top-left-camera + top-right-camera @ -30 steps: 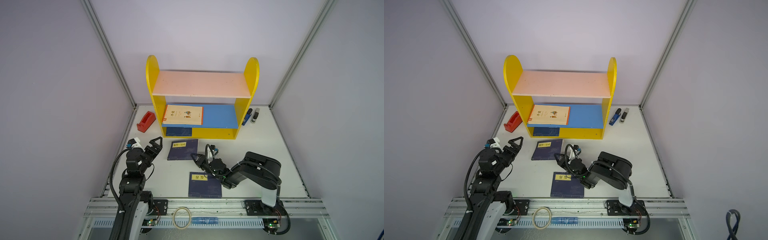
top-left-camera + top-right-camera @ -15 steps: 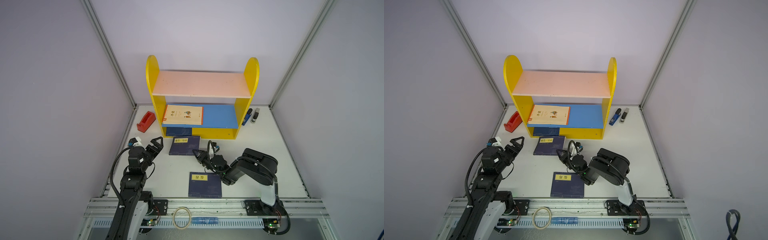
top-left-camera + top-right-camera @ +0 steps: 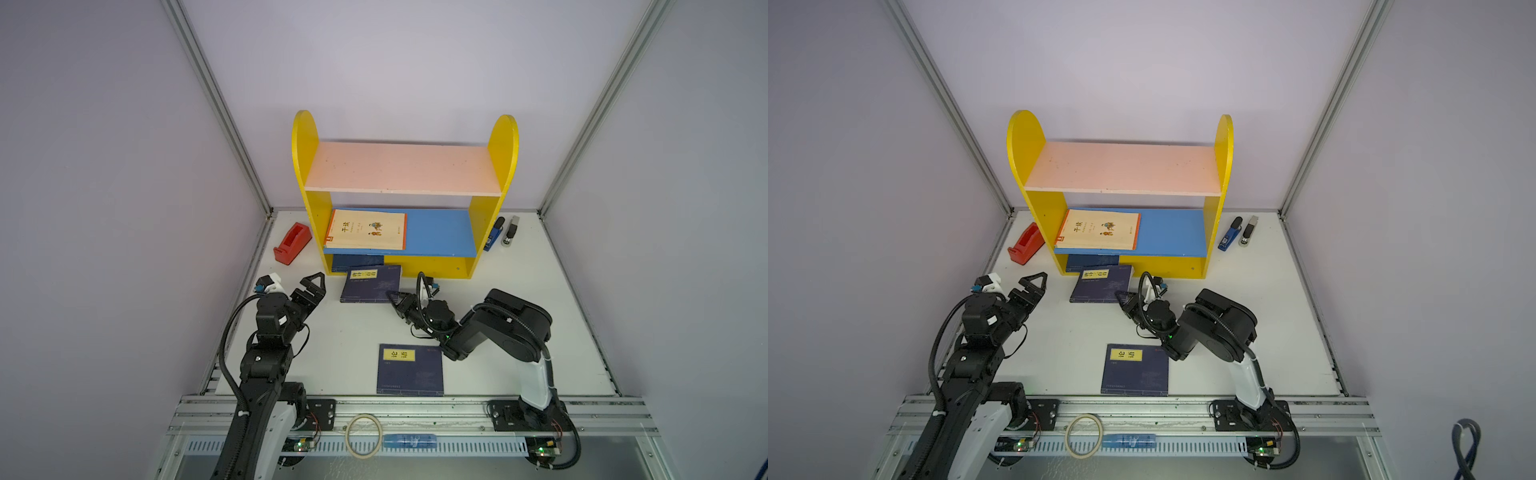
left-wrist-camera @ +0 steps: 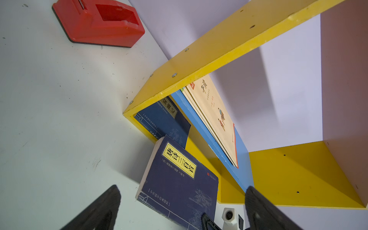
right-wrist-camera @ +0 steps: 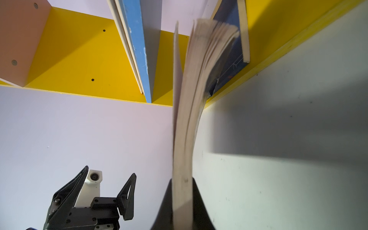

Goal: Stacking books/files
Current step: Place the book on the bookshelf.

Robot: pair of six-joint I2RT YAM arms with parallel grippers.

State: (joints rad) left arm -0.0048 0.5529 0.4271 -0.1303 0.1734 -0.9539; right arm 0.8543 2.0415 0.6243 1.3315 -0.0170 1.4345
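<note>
Your right gripper [image 3: 395, 298] is closed on the near right corner of a navy book [image 3: 370, 284] with a yellow title label. In the right wrist view, the fingers [image 5: 199, 207] pinch the page edge, and the pages fan out and sag toward the far end. This held book lies just in front of the yellow bookshelf [image 3: 305, 166], and its far edge reaches the front lip of the bottom compartment. There it overlaps a second navy book [image 3: 357, 262] lying inside. Whether the two books touch cannot be determined. A third navy book [image 3: 409, 370] lies flat on the white table [image 3: 540, 332] near the front edge, well apart from both grippers. The cream books [image 3: 365, 230] are stacked at the left end of the blue middle shelf. Your left gripper [image 3: 296, 286] hovers to the left of the held book with its jaws spread wide and nothing between them.
</note>
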